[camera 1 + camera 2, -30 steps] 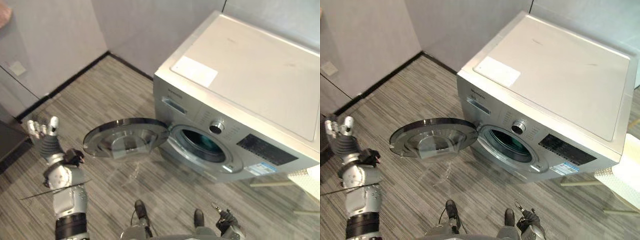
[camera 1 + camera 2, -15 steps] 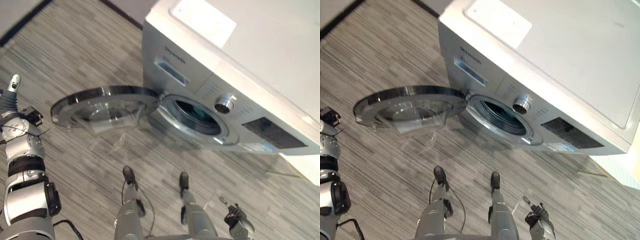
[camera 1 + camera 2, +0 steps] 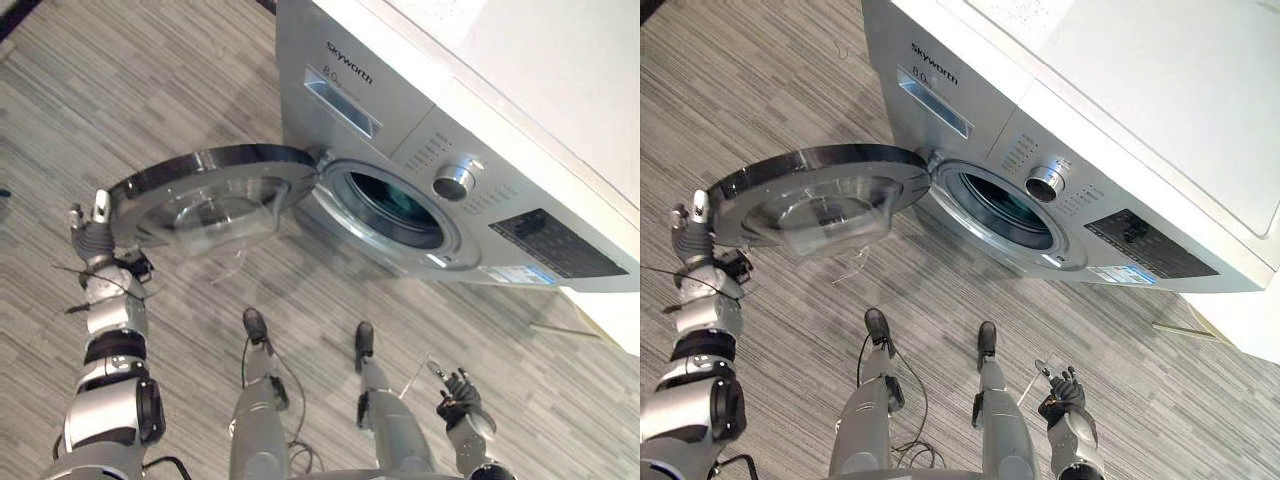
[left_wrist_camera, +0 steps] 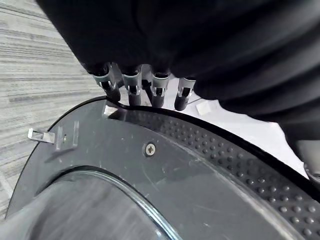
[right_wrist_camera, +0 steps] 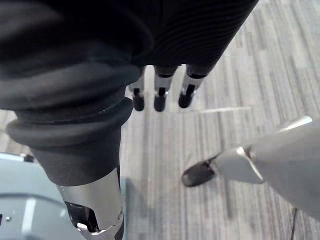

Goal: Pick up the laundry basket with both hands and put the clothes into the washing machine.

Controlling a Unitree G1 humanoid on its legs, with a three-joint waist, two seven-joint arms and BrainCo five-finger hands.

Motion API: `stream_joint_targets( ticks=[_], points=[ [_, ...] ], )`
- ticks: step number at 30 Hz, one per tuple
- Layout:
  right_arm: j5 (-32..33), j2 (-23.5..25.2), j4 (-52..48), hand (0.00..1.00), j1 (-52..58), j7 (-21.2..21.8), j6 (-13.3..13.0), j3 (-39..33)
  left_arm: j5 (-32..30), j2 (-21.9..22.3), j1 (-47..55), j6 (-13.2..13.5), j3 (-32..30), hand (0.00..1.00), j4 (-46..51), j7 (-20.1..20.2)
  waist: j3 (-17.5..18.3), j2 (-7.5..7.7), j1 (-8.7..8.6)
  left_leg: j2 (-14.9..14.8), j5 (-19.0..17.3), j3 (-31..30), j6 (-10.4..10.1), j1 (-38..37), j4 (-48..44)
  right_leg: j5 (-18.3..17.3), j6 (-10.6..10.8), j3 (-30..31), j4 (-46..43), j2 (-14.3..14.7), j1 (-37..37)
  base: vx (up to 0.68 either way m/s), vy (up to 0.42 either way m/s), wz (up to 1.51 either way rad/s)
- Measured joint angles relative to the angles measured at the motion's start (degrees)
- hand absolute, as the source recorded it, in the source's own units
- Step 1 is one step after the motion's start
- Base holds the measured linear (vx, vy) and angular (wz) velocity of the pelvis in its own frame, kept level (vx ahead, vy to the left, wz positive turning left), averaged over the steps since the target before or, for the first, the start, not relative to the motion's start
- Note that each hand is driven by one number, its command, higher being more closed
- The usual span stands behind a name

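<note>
Washing machine stands at far right on the floor, with its round door swung wide open to the left and a dark drum opening. Left robot hand is at the door's left rim, fingers straight, tips right at the rim edge, gripping nothing. Right robot hand hangs near right, fingers loosely extended, empty. A white object sits beside the machine, cropped, can't identify.

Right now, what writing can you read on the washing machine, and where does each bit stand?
Washing machine front, above the detergent drawer: a brand word, left unquoted; small marks beneath, unreadable.
Dark display panel: print too small to read.
Sticker below it: too small to read.
Marks by the dial: too small.
</note>
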State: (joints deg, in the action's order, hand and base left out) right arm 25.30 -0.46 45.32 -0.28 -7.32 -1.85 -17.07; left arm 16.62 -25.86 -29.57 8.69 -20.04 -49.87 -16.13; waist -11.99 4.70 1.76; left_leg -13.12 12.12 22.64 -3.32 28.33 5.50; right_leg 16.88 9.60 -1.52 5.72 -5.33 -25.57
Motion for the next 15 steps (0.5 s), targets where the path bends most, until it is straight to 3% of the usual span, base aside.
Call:
stream_joint_targets(
  ticks=[3, 4, 8, 11, 13, 15],
  points=[
    [-0.2, 0.1, 0.1, 0.00, 0.0, 0.0, 0.2, 0.0, -0.5, 3.0, 5.3, 0.5, 4.6, 0.00, 1.3, 0.1, 0.0, 0.01, 0.45, 2.1, -0.2, 0.5, 0.2, -1.7, 0.4, -4.1, 0.4, -0.1, 0.0, -2.1, 1.9, -0.01, 0.004, 0.20],
    [-0.8, 0.1, 0.5, 0.00, 0.0, 0.1, 0.4, -0.1, -1.3, 4.5, 8.4, 0.5, 7.6, 0.00, 3.1, 0.8, 0.2, 0.22, 0.65, 3.5, -0.2, 0.6, 0.2, -2.0, 0.4, -8.3, -0.4, -0.6, -0.1, -3.4, 2.5, -0.05, -0.021, 0.18],
    [-1.7, 0.2, 1.3, 0.00, 0.5, 0.2, 0.9, -0.6, 0.9, 8.9, 18.2, -0.9, 13.8, 0.00, 8.6, 1.1, 1.2, -1.56, 0.76, 3.4, 0.0, 0.7, -0.1, -3.0, 0.4, -9.0, 0.0, -1.1, -1.0, -3.7, 2.8, -0.06, -0.018, 0.01],
    [-2.4, 1.1, 2.0, 0.00, 3.2, 0.9, 1.0, -2.7, 1.9, 10.0, 26.1, -3.8, 25.6, 0.00, 14.4, 3.1, 2.0, -1.79, 0.46, 4.5, 0.0, 0.5, -0.1, -3.7, 0.4, -9.6, 0.8, -1.7, -1.7, -4.8, 3.4, -0.04, -0.009, 0.19],
    [-2.4, 1.7, 3.8, 0.00, 4.1, 1.4, 1.1, -3.8, 4.9, 10.2, 28.3, -6.9, 36.0, 0.00, 17.4, 6.7, 2.1, -1.61, 0.07, 6.1, -0.1, 0.6, -0.1, -4.4, 0.4, -9.8, 1.3, -1.6, -1.6, -6.1, 4.1, -0.04, 0.026, 0.18],
    [-2.4, 2.8, 4.0, 0.00, 4.3, 1.5, 1.2, -3.8, 6.0, 10.4, 28.7, -8.9, 44.5, 0.00, 18.5, 9.0, 2.3, -1.37, -1.61, 7.3, -0.4, 1.3, 0.4, -5.2, 0.1, -9.7, 1.6, -1.1, -1.9, -7.5, 4.5, -0.04, 0.067, -0.01]
  ],
)
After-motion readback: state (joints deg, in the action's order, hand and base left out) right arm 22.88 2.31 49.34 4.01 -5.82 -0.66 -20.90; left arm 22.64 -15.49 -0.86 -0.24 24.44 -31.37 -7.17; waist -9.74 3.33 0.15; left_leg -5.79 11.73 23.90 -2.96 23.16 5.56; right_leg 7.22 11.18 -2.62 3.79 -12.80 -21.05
